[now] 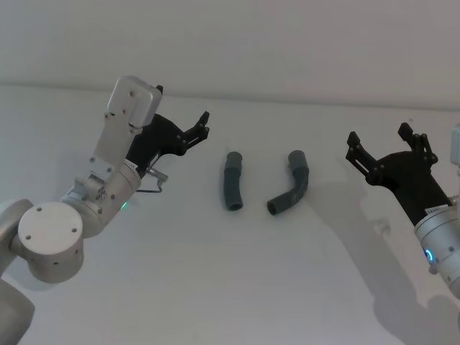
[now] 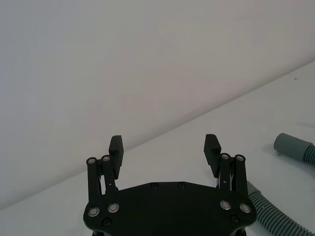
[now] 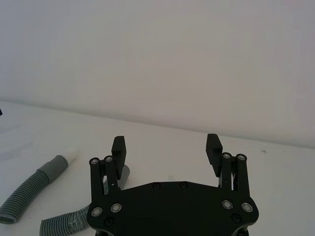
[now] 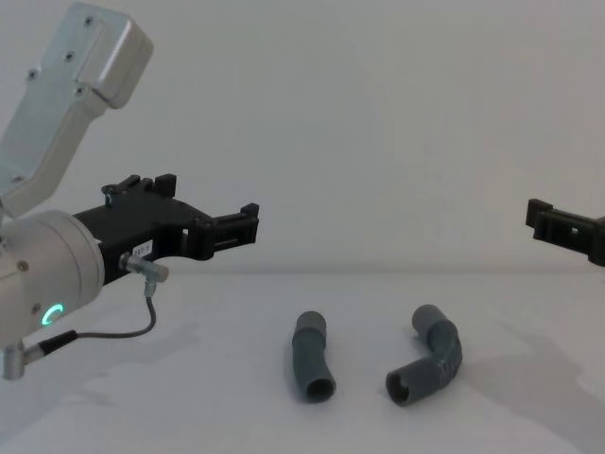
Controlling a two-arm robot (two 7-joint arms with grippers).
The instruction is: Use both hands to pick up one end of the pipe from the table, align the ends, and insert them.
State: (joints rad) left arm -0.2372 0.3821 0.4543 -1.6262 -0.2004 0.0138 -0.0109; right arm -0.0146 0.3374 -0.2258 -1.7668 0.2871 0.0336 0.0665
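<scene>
The two grey pipe pieces lie on the white table [image 1: 215, 287] side by side, near each other but not touching. They sit between the two arms: the gently bent pipe piece [image 1: 232, 181] on the robot's left and the elbowed pipe piece [image 1: 302, 176] on its right. Each has one open mouth turned toward the robot (the near mouths [image 4: 321, 388] look round and much alike, so which one slides into the other cannot be told). The left gripper [image 2: 165, 145] hangs above the table to the left of the pieces, and the right gripper [image 3: 166, 144] is likewise raised off to their right. Both have their fingers spread wide and hold nothing. The pieces look light and plastic. The ribbed middles probably flex a little, while the smooth ends are likely stiffer and slicker. Being round, either piece may roll or skid under a one-sided touch. The better hold seems to be across the ribs just behind a smooth end, where the pads can bite, leaving that mouth clear for mating. A gentle squeeze should be enough, since a hard one might pinch the tube out of round.
</scene>
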